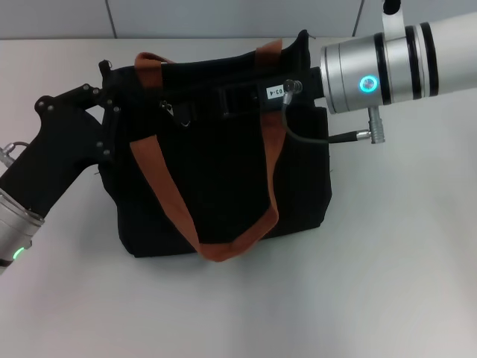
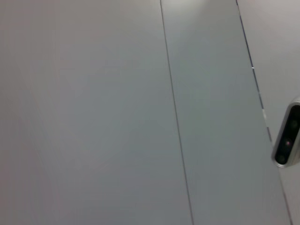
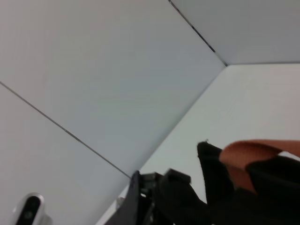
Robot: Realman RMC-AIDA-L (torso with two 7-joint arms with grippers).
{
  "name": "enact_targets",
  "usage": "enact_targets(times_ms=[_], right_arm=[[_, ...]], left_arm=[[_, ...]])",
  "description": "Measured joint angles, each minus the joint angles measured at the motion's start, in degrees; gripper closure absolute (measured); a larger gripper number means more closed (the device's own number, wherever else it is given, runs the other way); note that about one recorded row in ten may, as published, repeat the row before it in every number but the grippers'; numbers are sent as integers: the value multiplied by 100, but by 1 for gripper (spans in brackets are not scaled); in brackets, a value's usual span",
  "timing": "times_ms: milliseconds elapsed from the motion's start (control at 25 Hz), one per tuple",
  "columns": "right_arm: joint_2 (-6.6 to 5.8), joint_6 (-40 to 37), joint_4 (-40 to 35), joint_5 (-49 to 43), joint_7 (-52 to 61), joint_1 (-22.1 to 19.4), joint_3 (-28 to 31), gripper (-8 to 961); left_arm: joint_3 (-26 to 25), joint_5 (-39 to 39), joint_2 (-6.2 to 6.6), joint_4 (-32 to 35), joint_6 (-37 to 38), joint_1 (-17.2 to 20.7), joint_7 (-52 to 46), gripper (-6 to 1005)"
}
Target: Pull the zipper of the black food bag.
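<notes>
The boxy black fabric food bag (image 1: 223,179) lay on the white table (image 1: 387,283). A white label (image 1: 273,92) on the right claw (image 1: 231,98) read "03-4". The left claw (image 1: 110,112) touched the bag's left end. The left claw was closed; whether the right one was open I cannot tell.

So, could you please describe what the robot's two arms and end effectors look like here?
The right arm is a silver-white cylinder with black rings, a glowing cyan ring light and a thin black cable on metal plugs. Its black end effector bears a small white label. The left arm is silver with a green light, ending in a matte black, bolted left end effector.
</notes>
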Motion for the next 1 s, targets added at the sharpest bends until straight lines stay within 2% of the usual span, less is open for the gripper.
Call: enact_targets(times_ms=[440, 1000], right_arm=[[-15, 45, -42, -705, 466, 8, 265, 955], [-62, 13, -53, -1120, 498, -327, 920, 955]], left_arm=[[-69, 6, -2, -86, -61, -6, 127, 979], [-82, 13, -2, -90, -63, 4, 82, 979]])
